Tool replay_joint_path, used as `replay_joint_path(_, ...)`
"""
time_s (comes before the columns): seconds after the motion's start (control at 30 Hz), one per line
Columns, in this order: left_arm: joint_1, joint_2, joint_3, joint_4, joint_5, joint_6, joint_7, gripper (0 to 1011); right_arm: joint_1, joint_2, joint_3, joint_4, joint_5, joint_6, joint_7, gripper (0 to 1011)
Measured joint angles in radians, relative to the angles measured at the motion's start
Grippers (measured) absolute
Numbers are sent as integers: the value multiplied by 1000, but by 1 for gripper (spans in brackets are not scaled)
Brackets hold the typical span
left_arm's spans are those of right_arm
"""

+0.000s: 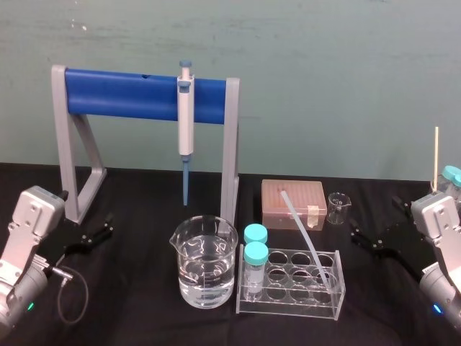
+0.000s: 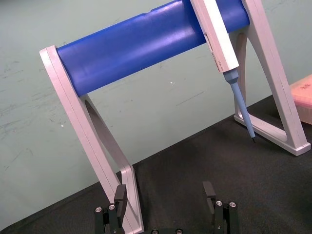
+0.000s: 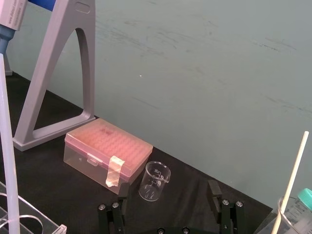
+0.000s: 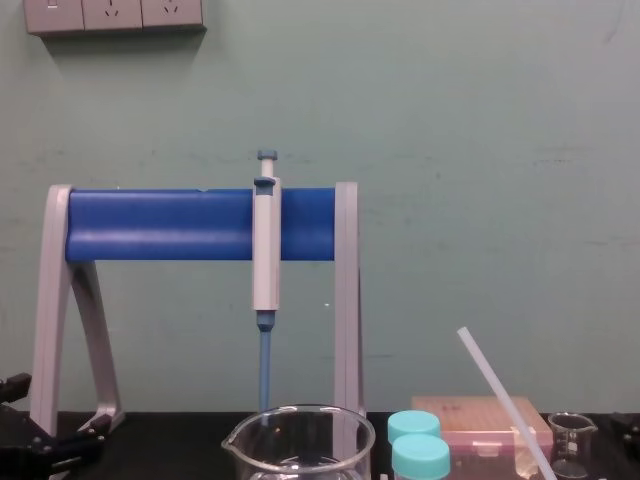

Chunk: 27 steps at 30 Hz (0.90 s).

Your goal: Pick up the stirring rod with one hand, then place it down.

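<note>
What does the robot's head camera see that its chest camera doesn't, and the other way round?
Head view extras: the clear tube rack the stirring rod leans in, a thin pale stick at far right, and the whole right gripper, open near the small beaker. Chest view extra: wall sockets up high. Both share the blue stand with its hanging pipette, the big beaker, teal-capped tubes, pink box, rod, small beaker, and the left gripper, open near the stand's foot.
</note>
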Motion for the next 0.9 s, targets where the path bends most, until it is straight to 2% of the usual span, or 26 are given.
replay_joint_path(0.9, 0, 0, 0, 0, 0, 0, 0, 1000, 0, 0, 0, 0, 0, 0, 0, 1000)
